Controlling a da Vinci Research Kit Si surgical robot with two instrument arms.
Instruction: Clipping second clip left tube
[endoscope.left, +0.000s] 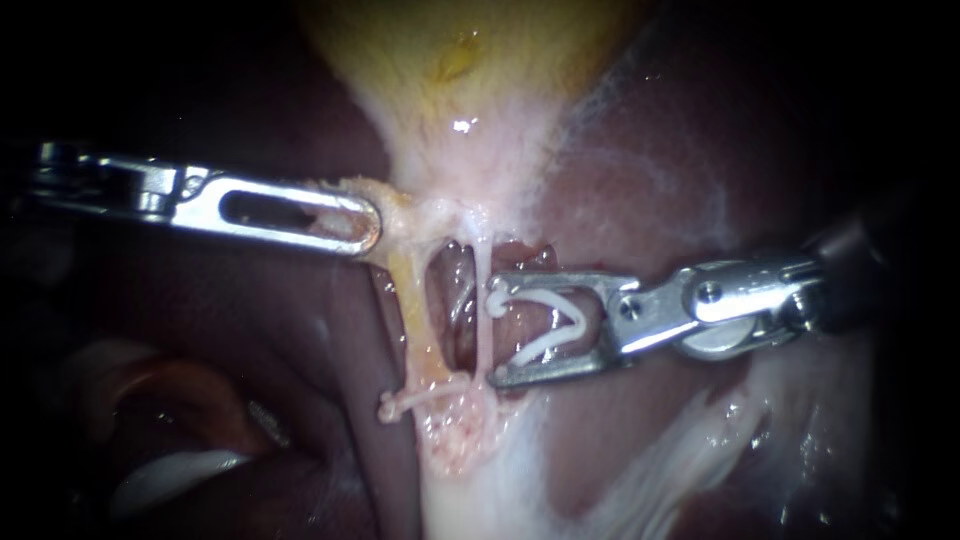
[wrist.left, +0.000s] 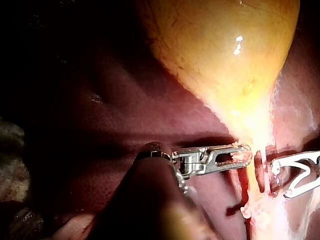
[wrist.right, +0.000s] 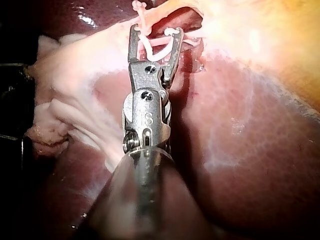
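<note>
The left tube runs down from the gallbladder, with a closed clip low across it. The right instrument reaches in level, its claw gripping a spread white clip beside the thinner right tube. In the left wrist view the left instrument has its claw pinched on the gallbladder's neck.

The gallbladder is seen in mottled ochre-yellow, paling to creamy pink at its neck, while the liver is shown in dark maroon-brown, glazed in places with a whitish film. The left tube is coloured waxy yellow, the right tube a translucent whitish pink, and the fastened clip a pinkish white. The left instrument and the right instrument are finished in bright, unpatterned silver metal, and the loaded clip is rendered plain white.
</note>
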